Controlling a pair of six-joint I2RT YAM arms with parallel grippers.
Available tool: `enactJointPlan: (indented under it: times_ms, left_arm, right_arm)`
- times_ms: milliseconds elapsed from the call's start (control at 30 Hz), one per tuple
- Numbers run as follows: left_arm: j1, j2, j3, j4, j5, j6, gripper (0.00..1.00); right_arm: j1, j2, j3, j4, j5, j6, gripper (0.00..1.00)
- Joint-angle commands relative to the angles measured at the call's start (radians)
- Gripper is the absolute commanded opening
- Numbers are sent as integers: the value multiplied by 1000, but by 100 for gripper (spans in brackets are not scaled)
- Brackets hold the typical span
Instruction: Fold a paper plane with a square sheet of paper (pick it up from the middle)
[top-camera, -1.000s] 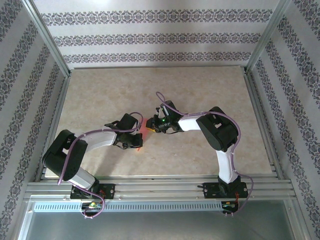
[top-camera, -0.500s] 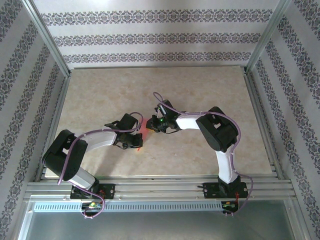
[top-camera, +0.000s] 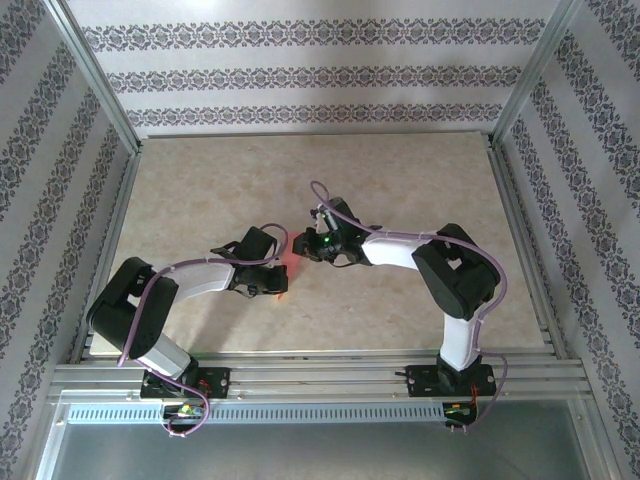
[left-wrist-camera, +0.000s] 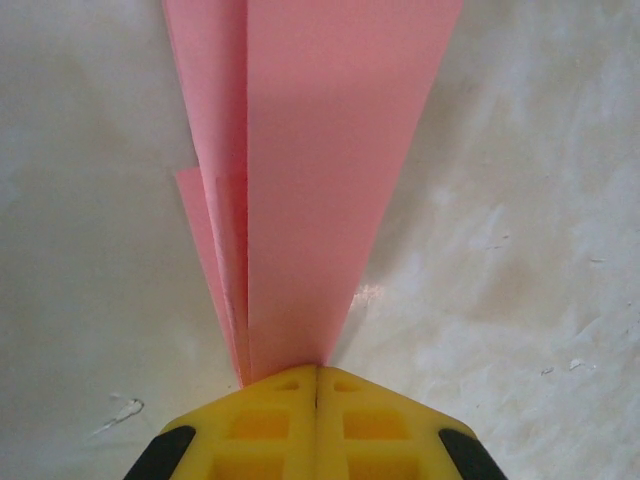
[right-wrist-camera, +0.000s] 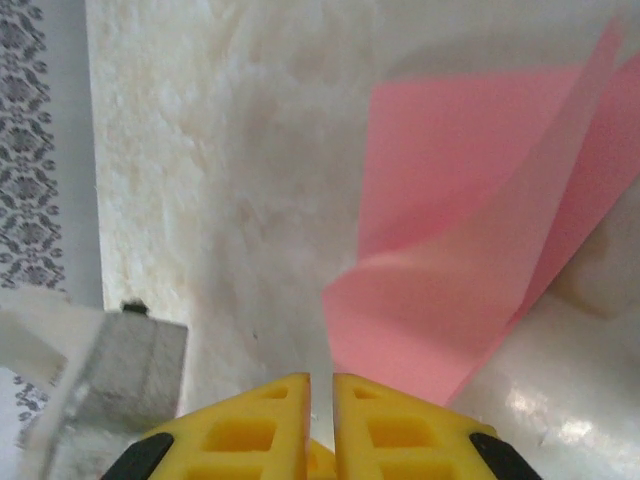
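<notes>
Shows paper plane (left-wrist-camera: 320, 180) on table (left-wrist-camera: 530, 250) between 2 arms, narrow end pinched in fully closed left gripper (left-wrist-camera: 318, 372), right gripper (right-wrist-camera: 320, 385) just narrowed to a thin slit beside raised flap, nothing visibly held; suggests wing folding unfinished.

The right arm (top-camera: 440, 265) has changed its pose. Its elbow has swung out to the right and a little nearer the front edge of the bench (top-camera: 400, 190), so the forearm now reaches left in a longer, flatter line. The right claw (top-camera: 303, 250) first slid slightly left, then eased back to the right, ending close to where it began. The purple cable (top-camera: 335, 205) looped over its wrist swayed left and back with it.
</notes>
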Motion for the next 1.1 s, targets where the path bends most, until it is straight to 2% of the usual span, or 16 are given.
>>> enactJointPlan:
  times_ms: [0, 300, 533, 733, 1067]
  left_arm:
    - [-18, 45, -5, -6, -36, 21, 3]
    - [-18, 58, 4, 1, -39, 19, 3]
    - [-18, 46, 2, -1, -35, 16, 3]
    - [-18, -20, -11, -28, -19, 10, 12]
    - [-33, -59, -50, -61, -6, 5, 12]
  right_arm:
    - [24, 7, -26, -2, 31, 16, 16]
    - [56, 101, 33, -31, 14, 37, 15]
    - [40, 133, 39, -110, 65, 57, 14]
    - [30, 147, 56, -184, 103, 63, 13]
    - [27, 172, 83, -219, 112, 56, 13]
